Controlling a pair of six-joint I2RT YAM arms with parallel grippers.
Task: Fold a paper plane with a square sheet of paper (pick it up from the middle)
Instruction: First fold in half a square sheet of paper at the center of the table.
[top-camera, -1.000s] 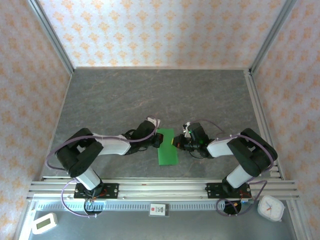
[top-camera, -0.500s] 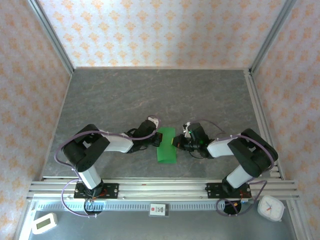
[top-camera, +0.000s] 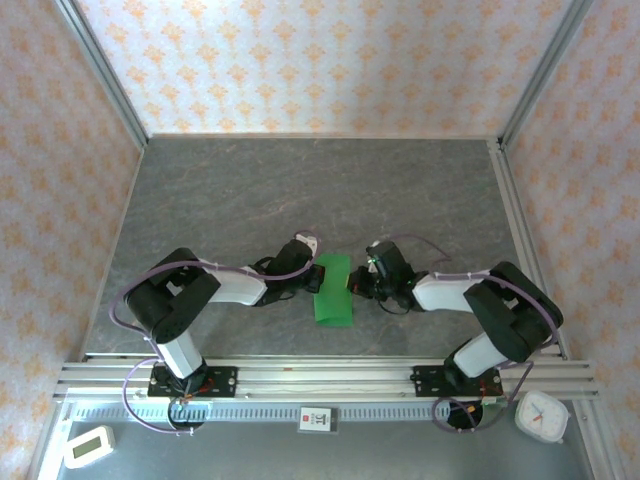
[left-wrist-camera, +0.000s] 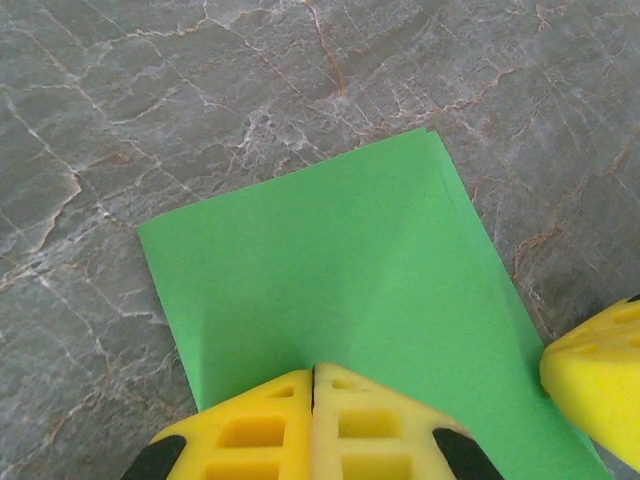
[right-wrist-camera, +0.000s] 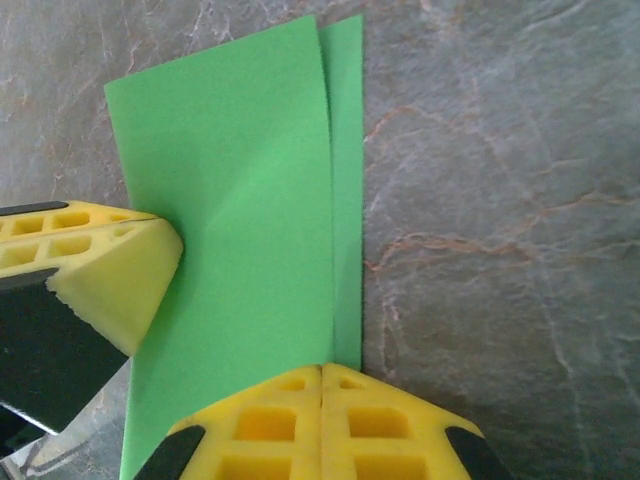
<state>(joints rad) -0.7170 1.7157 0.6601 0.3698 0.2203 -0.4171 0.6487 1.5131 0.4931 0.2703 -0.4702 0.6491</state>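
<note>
The square sheet of paper (top-camera: 333, 292) lies on the grey table as a bright green strip folded in half, its two long edges slightly offset (right-wrist-camera: 345, 190). My left gripper (top-camera: 318, 277) is shut, and its yellow tips (left-wrist-camera: 313, 372) rest on the sheet's left side (left-wrist-camera: 340, 260). My right gripper (top-camera: 351, 284) is also shut, with its tips (right-wrist-camera: 322, 370) on the sheet's right side, next to the offset edge. Each wrist view catches the other gripper's yellow finger at the paper's border: the right gripper's finger (left-wrist-camera: 600, 370) and the left gripper's finger (right-wrist-camera: 110, 270).
An aluminium rail (top-camera: 320, 378) runs along the near edge with both arm bases on it. A white timer (top-camera: 88, 445) lies at the bottom left and a small clock (top-camera: 541, 415) at the bottom right. Patterned walls close in the table (top-camera: 300, 190).
The left arm's elbow has swung a little to the right and its gripper stays on the paper. The right gripper has edged slightly left and away. The paper has barely shifted.
</note>
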